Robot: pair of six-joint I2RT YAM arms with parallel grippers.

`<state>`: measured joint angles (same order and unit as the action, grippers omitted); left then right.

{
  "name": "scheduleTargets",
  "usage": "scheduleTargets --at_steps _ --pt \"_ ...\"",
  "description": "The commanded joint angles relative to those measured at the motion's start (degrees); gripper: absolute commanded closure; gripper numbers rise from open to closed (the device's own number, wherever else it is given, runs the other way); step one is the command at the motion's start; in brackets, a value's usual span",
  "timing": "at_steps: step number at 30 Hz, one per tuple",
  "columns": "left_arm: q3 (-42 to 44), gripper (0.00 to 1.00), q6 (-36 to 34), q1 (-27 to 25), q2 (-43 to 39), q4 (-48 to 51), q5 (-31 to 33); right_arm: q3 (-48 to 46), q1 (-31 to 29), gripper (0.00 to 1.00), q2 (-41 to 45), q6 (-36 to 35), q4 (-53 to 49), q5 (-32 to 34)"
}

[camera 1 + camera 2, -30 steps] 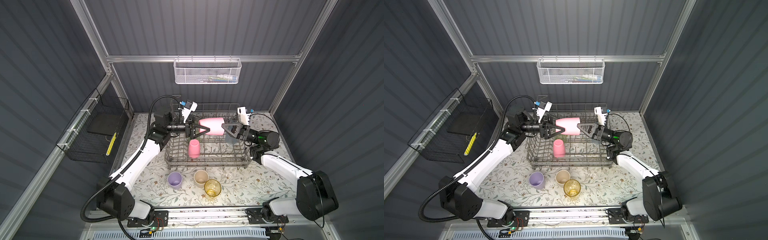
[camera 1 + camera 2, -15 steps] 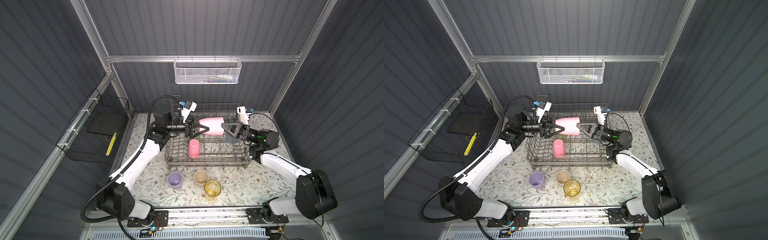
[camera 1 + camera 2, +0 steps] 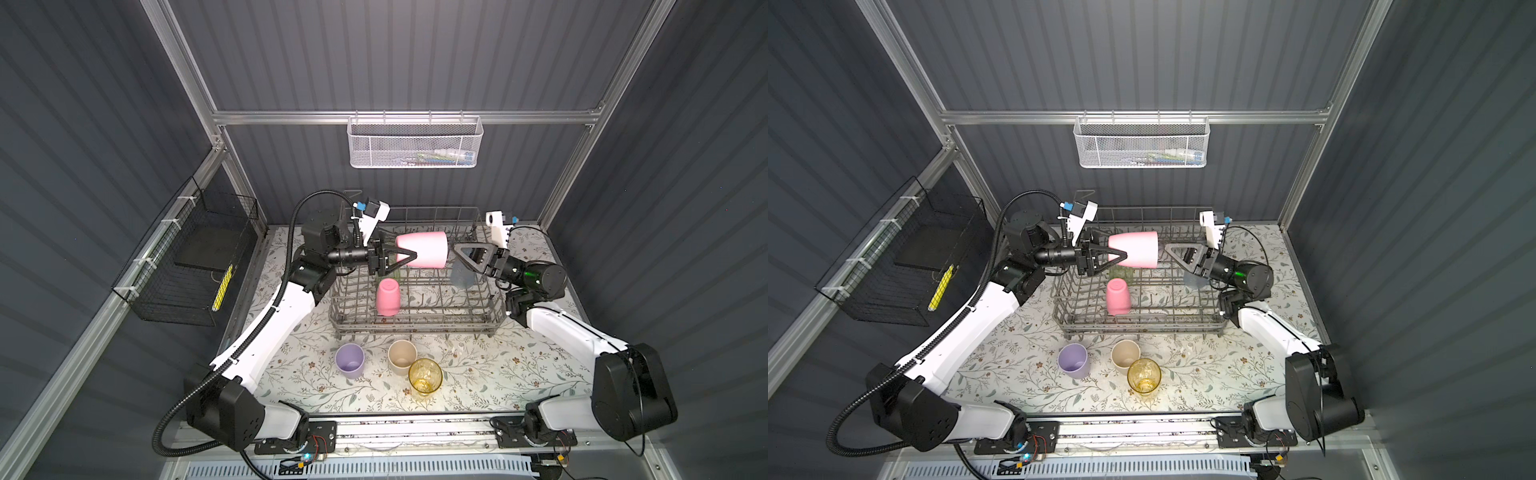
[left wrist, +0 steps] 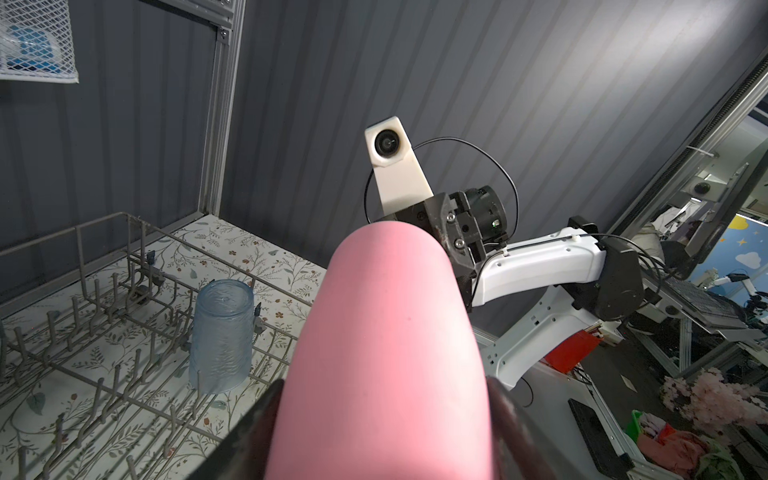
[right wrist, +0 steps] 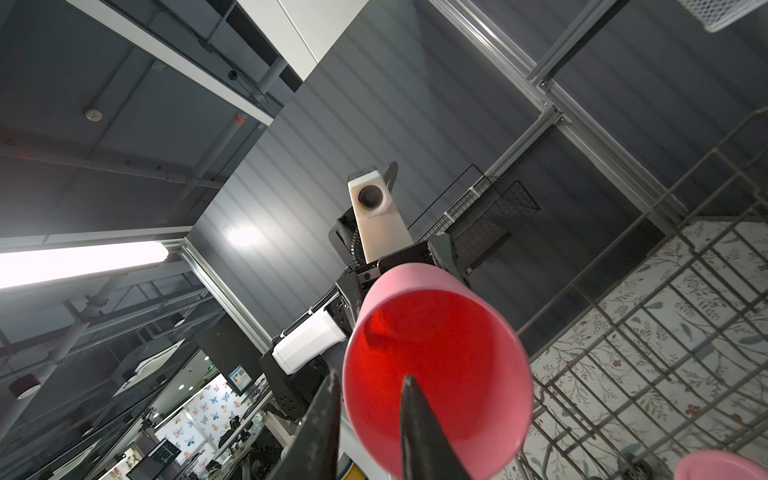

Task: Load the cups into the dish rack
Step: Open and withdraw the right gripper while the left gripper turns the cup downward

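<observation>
the left arm climbs from in front of the left corner of the large grey wire dish rack, crosses its left wall and holds its wrist level, pointing toward the rack's right side. the left gripper clamps the base end of an opaque pink tumbler; in the left wrist view its fingers press on opposite flanks of the tumbler. the tumbler lies on its side above the rack's back half, clear of the tines, mouth toward the rack's right side.

the right arm rises from in front of the rack's right corner, wrist level, pointing at the left one. the right gripper sits at the tumbler's mouth, fingers a little parted, one before the opening and one outside the rim; whether either touches the rim cannot be told.

inside the rack a second pink tumbler stands inverted near the left front, a see-through ribbed grey-blue tumbler stands inverted by the right wall, and a ribbed green tumbler shows under the left gripper. an open stretch of tines lies between the second pink and grey-blue tumblers; the rack's tall back wall stands behind the held tumbler.

in front of the rack, on the floral tabletop, stand a lilac tumbler, a beige tumbler and an amber ribbed tumbler, mouths up.
</observation>
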<state>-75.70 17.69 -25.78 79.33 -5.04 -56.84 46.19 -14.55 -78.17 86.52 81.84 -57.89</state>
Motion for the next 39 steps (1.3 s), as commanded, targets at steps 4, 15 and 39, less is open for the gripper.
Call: scheduleTargets --at_steps 4,15,39 --pt "-4.54 0.34 -5.43 0.03 0.46 8.43 6.09 -3.47 4.62 0.71 5.14 -4.75 -5.37 -1.15" --pt "-18.95 0.35 -15.20 -0.06 9.44 29.11 21.52 -0.14 11.03 0.71 26.51 -47.64 -74.05 11.13" --pt "-51.01 0.33 -27.05 -9.35 37.41 58.58 50.37 -0.02 13.75 0.70 31.68 -61.38 -95.65 24.34"
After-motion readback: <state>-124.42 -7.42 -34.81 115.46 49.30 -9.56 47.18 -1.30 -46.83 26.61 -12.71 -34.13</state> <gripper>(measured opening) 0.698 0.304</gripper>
